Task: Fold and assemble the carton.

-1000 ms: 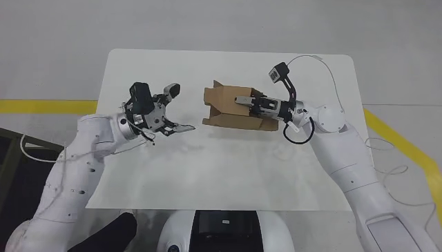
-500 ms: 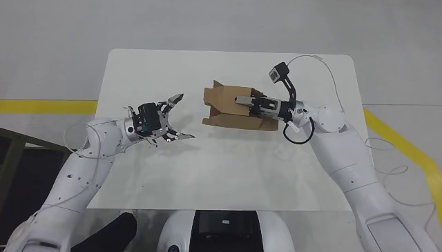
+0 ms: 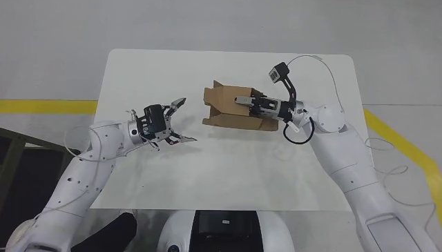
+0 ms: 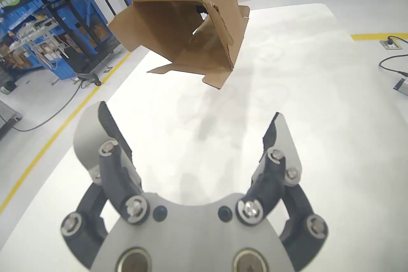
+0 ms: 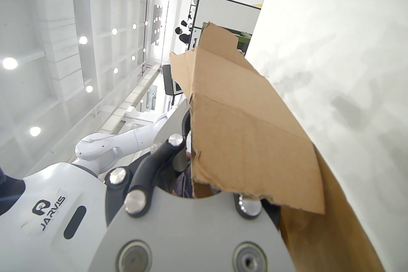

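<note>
Our left jaws hang spread and empty over the desk (image 3: 276,176), pointing straight at the open mouth of the half-formed carton (image 4: 181,31), near but apart. Our right jaws pinch the carton's upper wall at its far end, its long axis running between the two arms. We judge the loose flaps fall to the left arm.

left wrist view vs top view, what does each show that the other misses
Left wrist view: the carton's open end and hollow inside, flaps splayed. Top view: the whole table outline and the carton's upper face. Both: the open left hand apart from the carton, and the right hand gripping it.
</note>
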Controlling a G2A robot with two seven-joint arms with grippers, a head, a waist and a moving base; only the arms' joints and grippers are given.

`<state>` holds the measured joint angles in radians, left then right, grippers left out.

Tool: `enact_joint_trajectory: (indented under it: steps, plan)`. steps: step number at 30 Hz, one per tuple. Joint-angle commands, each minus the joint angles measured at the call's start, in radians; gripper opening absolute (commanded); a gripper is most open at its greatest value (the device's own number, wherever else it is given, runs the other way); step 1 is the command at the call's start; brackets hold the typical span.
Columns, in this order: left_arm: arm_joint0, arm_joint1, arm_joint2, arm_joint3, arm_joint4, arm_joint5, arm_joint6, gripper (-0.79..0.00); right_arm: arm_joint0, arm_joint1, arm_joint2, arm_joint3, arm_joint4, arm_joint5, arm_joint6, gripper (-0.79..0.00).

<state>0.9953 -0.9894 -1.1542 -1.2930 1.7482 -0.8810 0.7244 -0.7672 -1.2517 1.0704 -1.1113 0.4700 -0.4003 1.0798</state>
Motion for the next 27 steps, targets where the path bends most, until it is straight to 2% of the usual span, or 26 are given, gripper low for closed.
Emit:
enact_joint_trajectory:
  steps: [1,7,12,19,27]
  plan:
    - [-0.001,0.0,-0.006,-0.002,-0.028,-0.018,-0.028,0.0,-0.01,0.002,0.004,-0.021,-0.01,0.014,-0.016,-0.785]
    - [-0.002,0.0,0.014,-0.015,-0.095,-0.131,-0.127,0.0,-0.025,0.008,0.021,-0.062,-0.022,0.033,-0.036,-0.785]
    - [-0.012,-0.006,0.068,-0.024,-0.114,-0.131,-0.182,0.0,-0.034,0.007,0.023,-0.087,-0.012,0.057,-0.057,-0.785]
    - [-0.049,0.0,0.144,-0.016,-0.142,-0.131,-0.174,0.0,-0.043,0.004,0.012,-0.102,-0.009,0.069,-0.068,-0.785]
    - [-0.081,0.021,0.207,-0.022,-0.15,-0.131,-0.11,0.0,-0.041,-0.001,-0.004,-0.097,-0.006,0.067,-0.06,-0.785]
